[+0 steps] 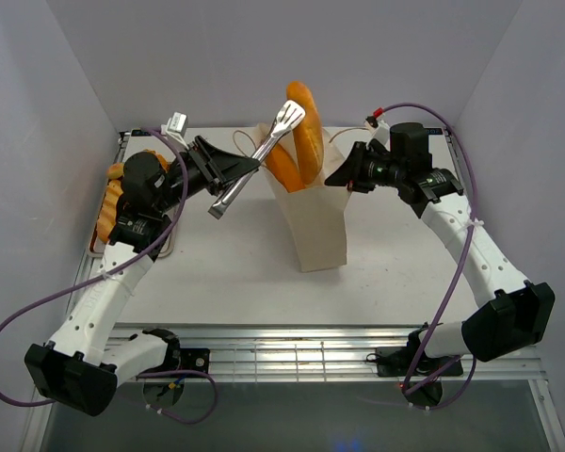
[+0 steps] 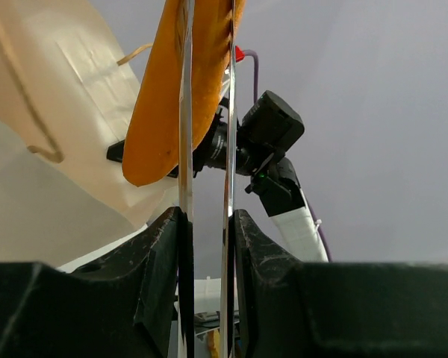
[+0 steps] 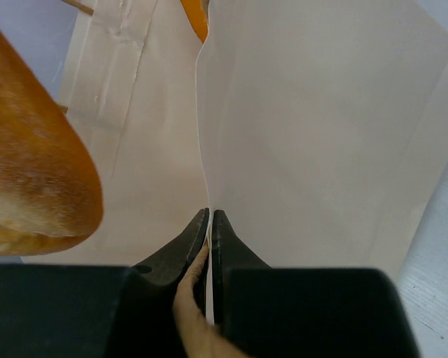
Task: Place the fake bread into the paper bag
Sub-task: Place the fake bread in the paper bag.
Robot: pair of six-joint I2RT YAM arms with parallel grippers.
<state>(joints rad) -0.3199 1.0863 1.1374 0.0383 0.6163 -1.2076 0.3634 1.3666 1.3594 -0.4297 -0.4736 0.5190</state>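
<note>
The left gripper [image 2: 207, 224] is clamped on the handle end of the tongs [image 1: 254, 160]. They run from it up and to the right in the top view, toward the upper centre of the frame. The tong tips meet a loaf [image 1: 306, 127] that stands nearly upright above the bag [image 1: 320, 226]. Its upper end is well clear of the rim and its lower end is down inside the mouth. In the left wrist view the loaf sits between the two blades, though how firmly they squeeze it cannot be told.

A second loaf [image 1: 281, 165] leans in the bag just left of the first. The right gripper [image 3: 210, 220] is closed on the bag's right-hand wall, pinching the paper edge. The loaf lies to its left, close by.

So the loaf's long axis already lines up with the bag's depth. The coming move is probably a simple drop or lowering by the left arm.

More bread [image 1: 113, 179] waits at the left edge of the bench [image 1: 235, 282], behind the left arm.
</note>
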